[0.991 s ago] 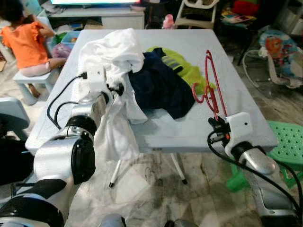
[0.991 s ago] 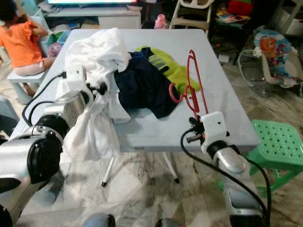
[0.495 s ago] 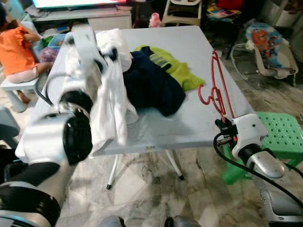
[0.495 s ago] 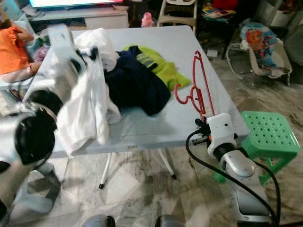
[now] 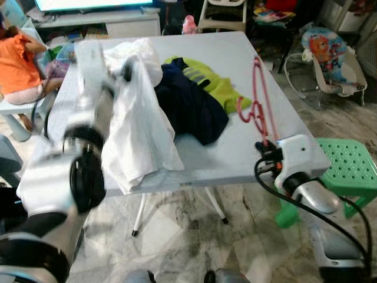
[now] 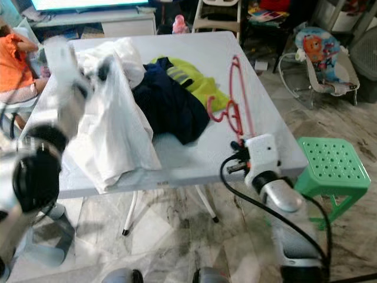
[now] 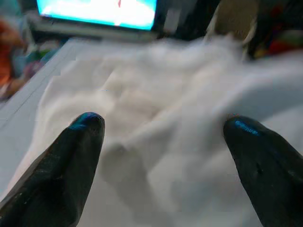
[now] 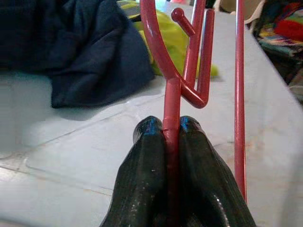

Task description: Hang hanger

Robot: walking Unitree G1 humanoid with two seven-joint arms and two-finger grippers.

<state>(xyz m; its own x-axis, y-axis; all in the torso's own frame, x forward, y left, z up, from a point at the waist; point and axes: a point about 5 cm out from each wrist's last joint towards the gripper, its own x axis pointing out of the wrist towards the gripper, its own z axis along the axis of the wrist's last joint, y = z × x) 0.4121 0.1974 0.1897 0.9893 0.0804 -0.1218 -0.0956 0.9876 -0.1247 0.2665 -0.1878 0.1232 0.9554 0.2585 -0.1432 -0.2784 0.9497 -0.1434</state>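
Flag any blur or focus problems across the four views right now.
Left and right eye views: left arm smeared by motion blur, white garment soft; right gripper and red hanger slightly blurred. Left wrist view: garment blurred, screen overexposed. Right wrist view: crisp at the fingers, background soft.

The robot's two arms are shining silver, with round black joints. The right pincer (image 8: 165,135) is showing two long, smooth black fingers (image 8: 142,184) under a white boxy wrist. Black cables are looping from that wrist down the arm. The left pincer (image 7: 163,125) is showing two rounded black fingertips (image 7: 85,124).
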